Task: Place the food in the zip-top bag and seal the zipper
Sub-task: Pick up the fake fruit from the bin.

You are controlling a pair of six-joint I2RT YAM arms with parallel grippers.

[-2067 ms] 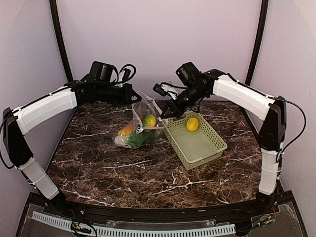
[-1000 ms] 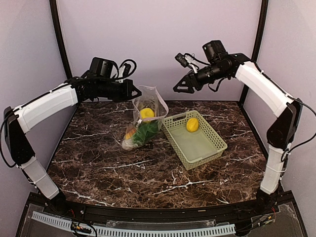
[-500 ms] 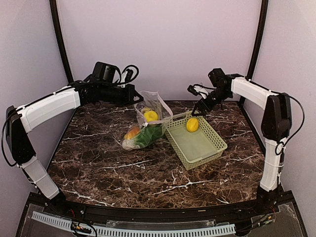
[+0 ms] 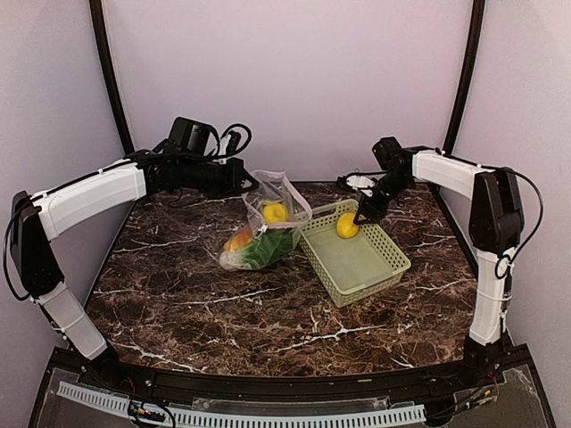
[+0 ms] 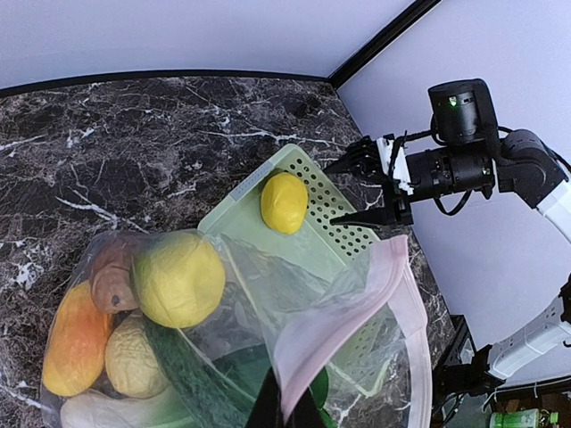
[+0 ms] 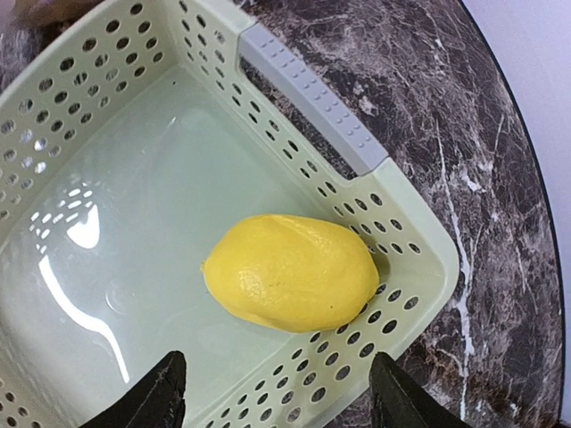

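Right hand (image 6: pixel 277 406) stood open, poised over the yellow plastic lemon (image 6: pixel 287 272), which lay in the far corner of the light green lattice basket (image 6: pixel 308 98). Left hand (image 4: pixel 243 183) was clamped on the pink zipper strip (image 5: pixel 339 312) of the clear zip-top bag (image 5: pixel 241 267). The bag, left of the basket on the marble desk (image 4: pixel 268 312), contained other toy produce (image 5: pixel 178 278).

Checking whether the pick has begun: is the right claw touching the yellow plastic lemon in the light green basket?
Apart. The right wrist view shows the right claw open, both tips visibly short of the yellow plastic lemon.
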